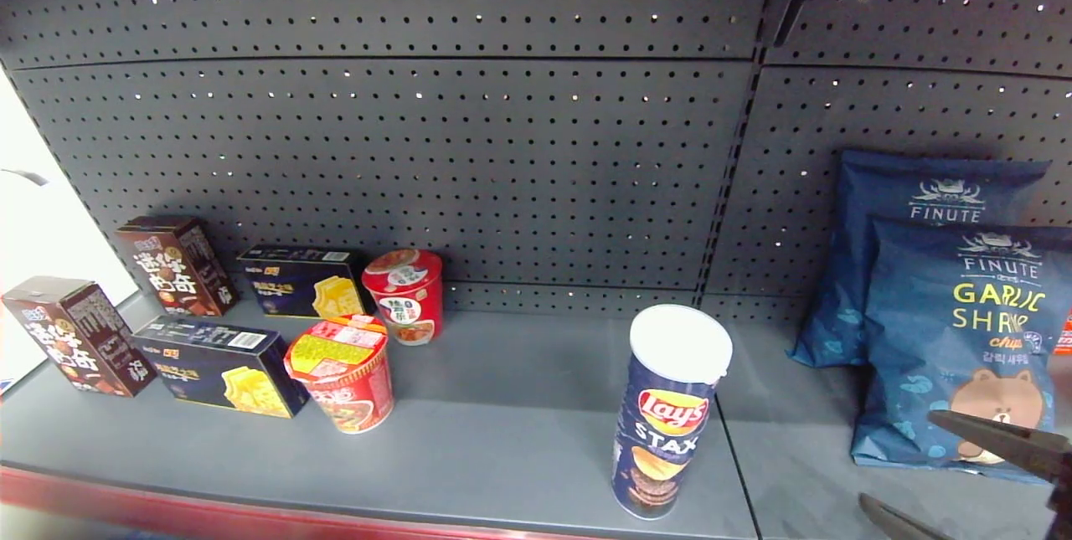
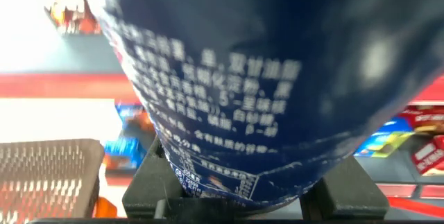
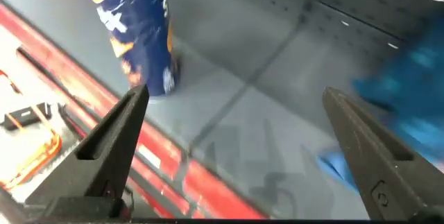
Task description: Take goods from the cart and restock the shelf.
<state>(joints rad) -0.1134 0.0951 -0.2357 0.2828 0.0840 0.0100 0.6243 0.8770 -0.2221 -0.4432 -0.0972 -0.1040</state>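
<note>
On the shelf, upright navy chip can, white lid

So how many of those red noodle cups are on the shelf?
2. One red noodle cup stands at the front beside a dark blue box; the other is behind it, near the back panel. None look hidden.

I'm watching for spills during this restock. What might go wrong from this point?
The chips can stands tall near the front edge of the shelf, with the open right hand close beside it; a sideways brush might tip it off. The front chip bag sits right by that hand and could get snagged. The left hand grips a blue can near one end, so it might tilt when set down.
</note>
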